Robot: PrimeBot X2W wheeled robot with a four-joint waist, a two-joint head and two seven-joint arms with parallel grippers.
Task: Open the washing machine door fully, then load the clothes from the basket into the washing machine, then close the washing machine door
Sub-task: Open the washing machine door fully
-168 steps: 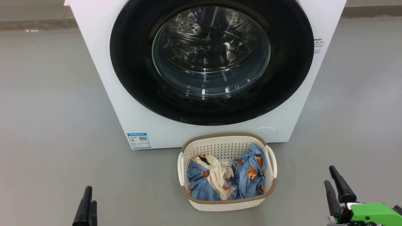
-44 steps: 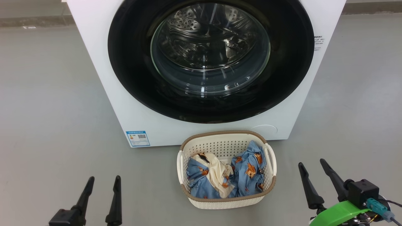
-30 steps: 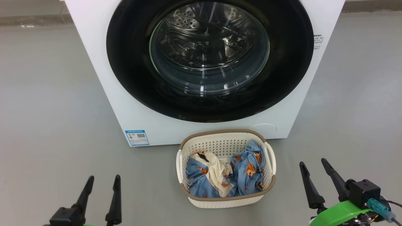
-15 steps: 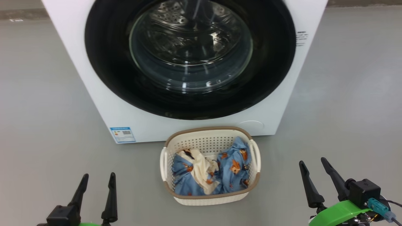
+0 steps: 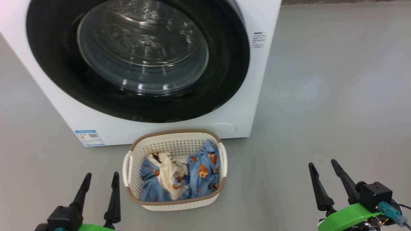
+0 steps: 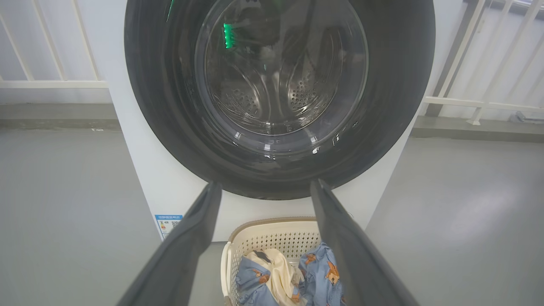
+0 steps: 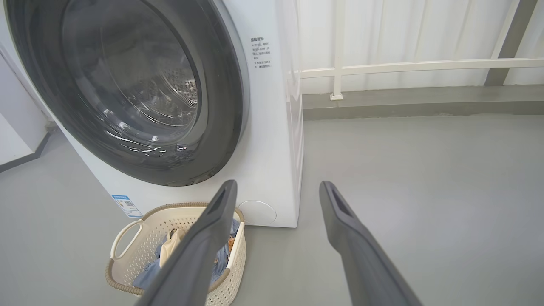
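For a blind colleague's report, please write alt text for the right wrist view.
A white washing machine, its round black door shut, stands on grey floor; before it a cream basket holds blue clothes. The open right gripper rises in front.

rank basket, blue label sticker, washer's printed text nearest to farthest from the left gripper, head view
1. basket, just right of the left gripper.
2. blue label sticker, ahead, low on the washing machine.
3. printed text, its upper right.

view: swung right | left claw [image 5: 101, 175]: parted from shut | right claw [image 5: 322, 163]: spread wider
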